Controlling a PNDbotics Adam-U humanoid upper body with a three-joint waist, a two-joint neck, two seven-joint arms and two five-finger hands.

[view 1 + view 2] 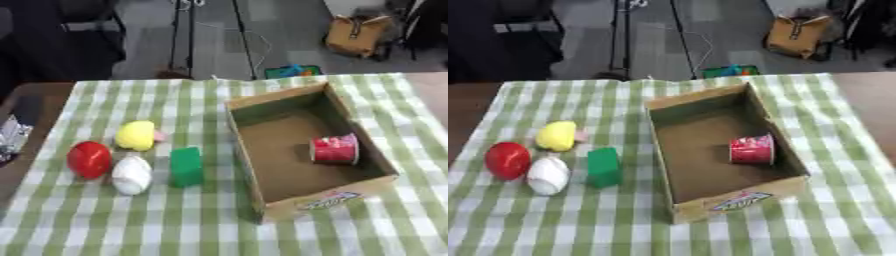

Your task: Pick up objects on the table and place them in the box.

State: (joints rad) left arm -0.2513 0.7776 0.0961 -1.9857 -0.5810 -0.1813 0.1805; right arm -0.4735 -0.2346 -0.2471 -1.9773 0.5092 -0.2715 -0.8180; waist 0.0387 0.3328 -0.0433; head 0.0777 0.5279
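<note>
Green-and-white checked cloth [105, 225] covers the table, filling the lower part of the frame w/ bare checks nearest the camera. Just above that, lower right of centre, the near wall of an open brown cardboard box [325, 199] carries a printed label; box sits askew, its long sides running up toward the upper left. Inside, against the right wall approx. mid-length, a small red-and-white cup [335, 149] lies on its side, mouth facing right. Rest of box floor is bare cardboard. Left of the box, centre-left of frame, four loose objects cluster on the cloth: a white egg-shaped object [131, 174] nearest, a green rectangular block [185, 166] standing just beside it on the right, a glossy red egg-shaped object [89, 159] touching or nearly touching the white one on the left, and behind them a yellow rounded object [136, 135] w/ a small pink bit [160, 135] at its right edge. Block is near the box but apart from it. Only part of the left robot hand shows, at the left edge of the left eye view, so finger state can't be told.
</note>
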